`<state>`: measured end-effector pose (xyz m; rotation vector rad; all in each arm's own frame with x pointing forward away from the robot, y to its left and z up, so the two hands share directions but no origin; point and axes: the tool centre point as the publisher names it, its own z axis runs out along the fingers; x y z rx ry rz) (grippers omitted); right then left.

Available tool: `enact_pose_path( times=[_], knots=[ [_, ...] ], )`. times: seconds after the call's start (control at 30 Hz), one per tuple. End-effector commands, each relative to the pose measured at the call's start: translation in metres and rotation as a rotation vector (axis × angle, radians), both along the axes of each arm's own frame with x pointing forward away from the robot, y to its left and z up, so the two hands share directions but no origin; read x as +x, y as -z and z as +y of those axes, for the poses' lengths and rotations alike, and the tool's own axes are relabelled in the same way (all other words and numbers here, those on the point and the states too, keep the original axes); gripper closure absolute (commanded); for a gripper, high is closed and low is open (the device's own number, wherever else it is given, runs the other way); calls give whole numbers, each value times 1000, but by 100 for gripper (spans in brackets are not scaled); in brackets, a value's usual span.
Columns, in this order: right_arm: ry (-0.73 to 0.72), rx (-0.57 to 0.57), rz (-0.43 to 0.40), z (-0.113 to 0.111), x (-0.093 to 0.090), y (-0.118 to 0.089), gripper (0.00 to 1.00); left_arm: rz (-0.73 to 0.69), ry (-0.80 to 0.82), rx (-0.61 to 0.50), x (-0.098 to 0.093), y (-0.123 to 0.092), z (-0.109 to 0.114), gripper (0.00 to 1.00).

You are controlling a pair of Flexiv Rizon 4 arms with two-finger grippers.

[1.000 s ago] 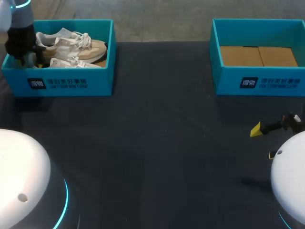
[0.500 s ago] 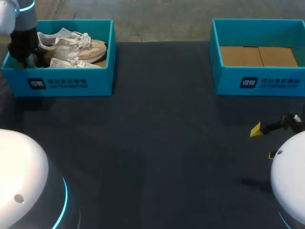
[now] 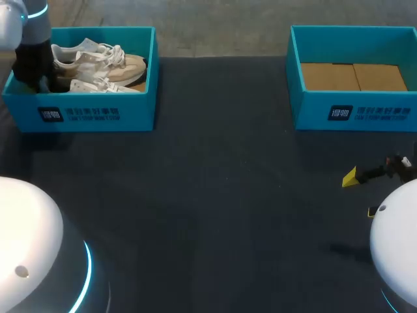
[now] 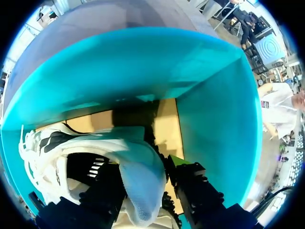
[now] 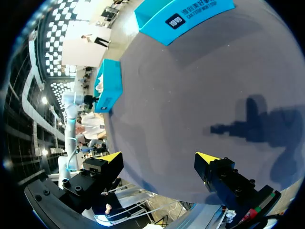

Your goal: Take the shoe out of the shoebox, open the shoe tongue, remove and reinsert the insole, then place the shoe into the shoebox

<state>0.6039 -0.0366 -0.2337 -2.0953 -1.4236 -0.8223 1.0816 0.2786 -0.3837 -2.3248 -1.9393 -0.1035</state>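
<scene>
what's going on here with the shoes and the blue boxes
The robot is at the start of the shoe job. Its left hand is down inside the shoebox at the table's far left and appears closed on the heel of a white shoe, which has not been lifted out yet. The right hand hangs open above the dark table near its right side, holding nothing. A second shoebox stands at the far right.

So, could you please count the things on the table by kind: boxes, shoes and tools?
Blue boxes: 2
Shoes: 2
Tools: 0
Total: 4
</scene>
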Motion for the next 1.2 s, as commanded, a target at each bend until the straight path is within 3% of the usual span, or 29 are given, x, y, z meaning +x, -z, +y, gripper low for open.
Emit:
enact_pose_path(
  times=[0.03, 0.23, 0.33, 1.2],
  knots=[
    [12, -5, -9, -1, -12, -6, 0, 0, 2, 5, 0, 6, -5, 55],
    [12, -5, -9, -1, -12, -6, 0, -7, 13, 12, -2, 7, -6, 63],
    [12, -5, -9, -1, -12, -6, 0, -10, 15, 14, -1, 7, -5, 100],
    [12, -5, -9, -1, -12, -6, 0, -10, 59, 66, 0, 2, 17, 100]
  ],
)
